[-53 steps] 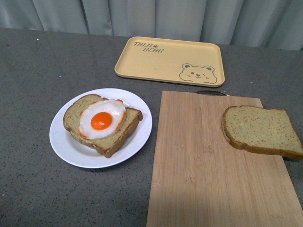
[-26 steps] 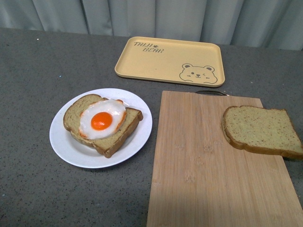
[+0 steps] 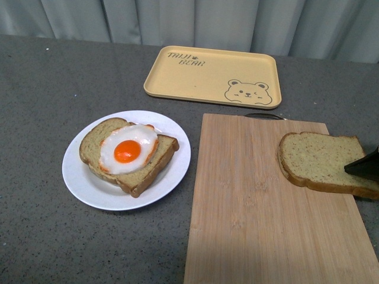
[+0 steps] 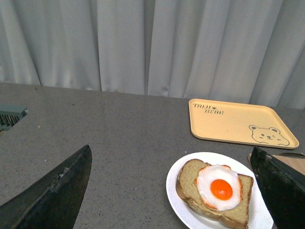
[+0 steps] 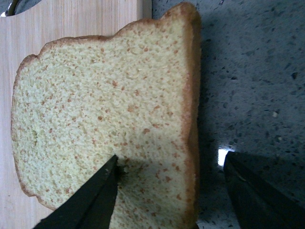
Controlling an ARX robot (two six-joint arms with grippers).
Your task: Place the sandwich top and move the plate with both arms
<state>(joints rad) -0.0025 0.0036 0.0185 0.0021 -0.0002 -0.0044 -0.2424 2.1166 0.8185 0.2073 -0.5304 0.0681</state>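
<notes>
The sandwich top (image 3: 320, 161) is a plain speckled slice lying on the right side of the wooden board, overhanging its right edge. My right gripper (image 5: 170, 157) is open and straddles the crust edge of the sandwich top (image 5: 105, 105). One finger (image 5: 90, 200) rests on the crumb and the other hangs over the grey table; a dark fingertip (image 3: 364, 165) shows at the front view's right edge. The white plate (image 3: 77, 180) holds a bread slice with a fried egg (image 3: 127, 151). My left gripper (image 4: 170, 151) is open, well above and short of the plate (image 4: 177, 200).
The wooden cutting board (image 3: 249, 225) fills the right foreground. A yellow bear tray (image 3: 201, 74) lies behind it near the curtain. Grey tabletop (image 3: 41, 106) surrounds the plate. A green-grey object (image 4: 8, 116) sits at the edge of the left wrist view.
A dark fingertip of my right gripper has entered the front view at the right edge, over the sandwich top. Plate, bread slices and tray have not moved.
</notes>
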